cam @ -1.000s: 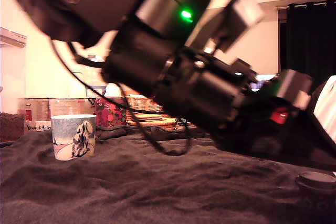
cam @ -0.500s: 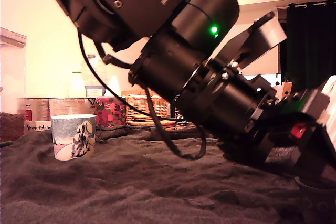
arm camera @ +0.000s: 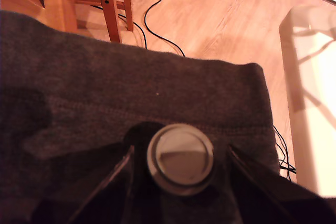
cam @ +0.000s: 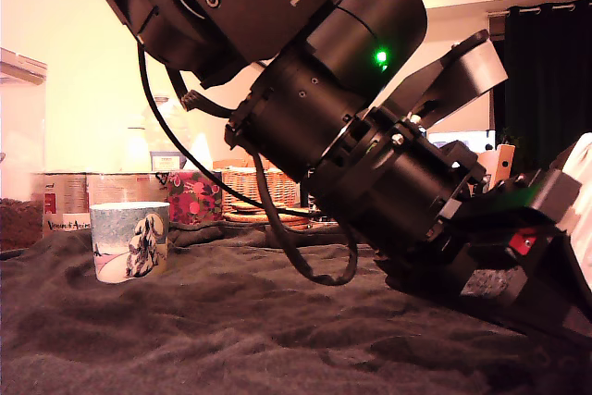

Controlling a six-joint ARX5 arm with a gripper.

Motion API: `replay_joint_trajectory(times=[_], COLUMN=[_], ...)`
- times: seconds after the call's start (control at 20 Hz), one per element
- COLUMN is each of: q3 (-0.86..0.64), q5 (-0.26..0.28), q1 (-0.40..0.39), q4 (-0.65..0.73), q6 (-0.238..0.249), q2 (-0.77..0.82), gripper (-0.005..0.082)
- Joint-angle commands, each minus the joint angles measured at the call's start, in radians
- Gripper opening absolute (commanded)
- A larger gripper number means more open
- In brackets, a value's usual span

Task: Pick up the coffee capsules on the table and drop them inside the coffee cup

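Note:
A dark grey coffee capsule (arm camera: 180, 158) stands on the table's dark cloth (arm camera: 105, 93) with its flat rimmed lid up, close to the cloth's edge. My gripper (arm camera: 180, 151) is open and low over it, one finger (arm camera: 113, 182) on each side with a gap to the lid. In the exterior view my arm (cam: 370, 164) reaches down to the right and hides that capsule. The coffee cup (cam: 130, 240), pale with a dark shaggy figure, stands upright on the table (cam: 231, 321) far off at the exterior view's left.
Behind the cup stand a red floral container (cam: 195, 197), a wicker basket (cam: 262, 190) and tins (cam: 65, 203). In the wrist view the cloth ends just past the capsule, above a wooden floor (arm camera: 220, 19) with chair legs (arm camera: 113, 9) and cables (arm camera: 152, 9).
My arm has lowered the gripper at the exterior view's right. The grey capsule that showed at the lower right a second ago is now covered by the gripper. The cup has not moved.

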Motion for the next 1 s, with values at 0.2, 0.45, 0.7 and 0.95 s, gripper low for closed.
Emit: replay_joint_trajectory(times=[0.2,0.45,0.7,0.95], q3=[0.007,0.007,0.007,0.013], q5=[-0.003,-0.002,-0.002,-0.002], q1=[-0.005,-0.005,-0.005,0.014], q4=[0.002,0.003,0.017,0.005], q6=[0.008,0.008,0.008,0.01], q2=[0.03,0.03,0.03,0.006], gripper=[0.0474,0.0284,0.0249,0.0249])
